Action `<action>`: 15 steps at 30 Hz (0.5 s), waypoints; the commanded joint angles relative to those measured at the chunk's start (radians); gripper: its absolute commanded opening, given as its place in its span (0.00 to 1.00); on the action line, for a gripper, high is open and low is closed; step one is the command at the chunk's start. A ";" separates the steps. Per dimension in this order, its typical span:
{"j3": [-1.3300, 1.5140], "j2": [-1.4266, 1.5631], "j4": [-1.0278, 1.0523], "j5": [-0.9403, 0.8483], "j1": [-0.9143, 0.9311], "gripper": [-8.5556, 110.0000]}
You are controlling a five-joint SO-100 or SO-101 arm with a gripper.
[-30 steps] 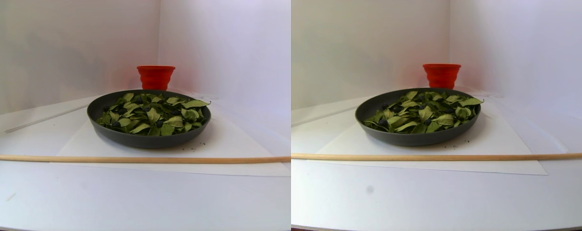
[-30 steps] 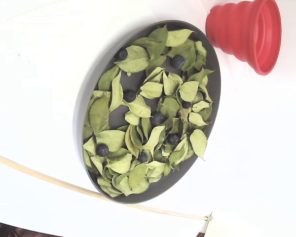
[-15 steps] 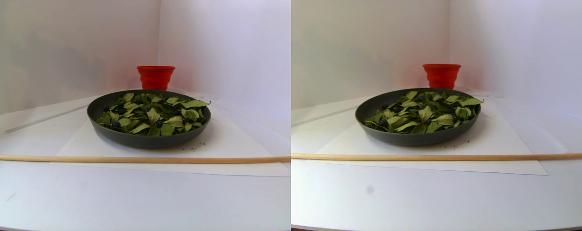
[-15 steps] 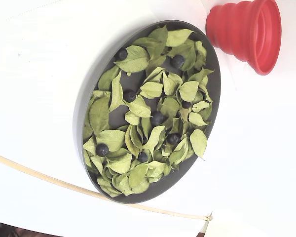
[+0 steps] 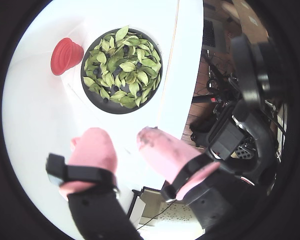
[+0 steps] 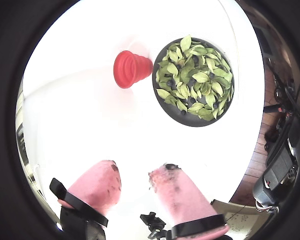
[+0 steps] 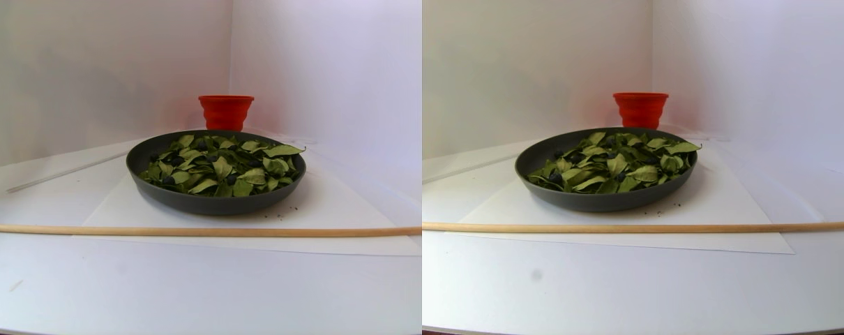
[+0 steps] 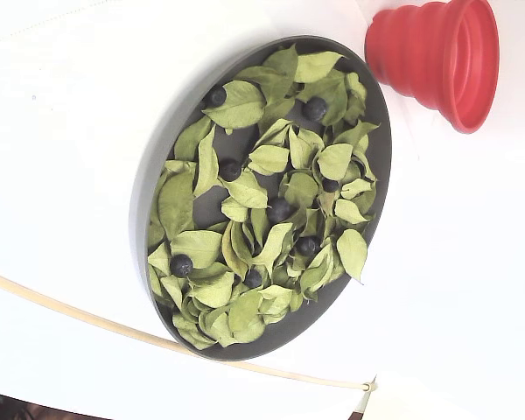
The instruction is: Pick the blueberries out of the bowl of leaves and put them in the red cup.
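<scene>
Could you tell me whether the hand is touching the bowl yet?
Apart. In a wrist view, the open hand hangs with white table between its fingertips and the bowl.

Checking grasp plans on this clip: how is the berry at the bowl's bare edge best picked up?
Come straight down on the blueberry and pinch across its round body. It lies exposed near the bowl rim, with one leaf beside it. The tool is open.
</scene>
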 commanded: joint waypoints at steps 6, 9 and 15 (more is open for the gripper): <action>-0.008 -0.014 -0.005 -0.008 -0.003 0.17; -0.008 -0.014 -0.018 -0.021 -0.049 0.16; -0.018 -0.014 -0.032 -0.032 -0.083 0.16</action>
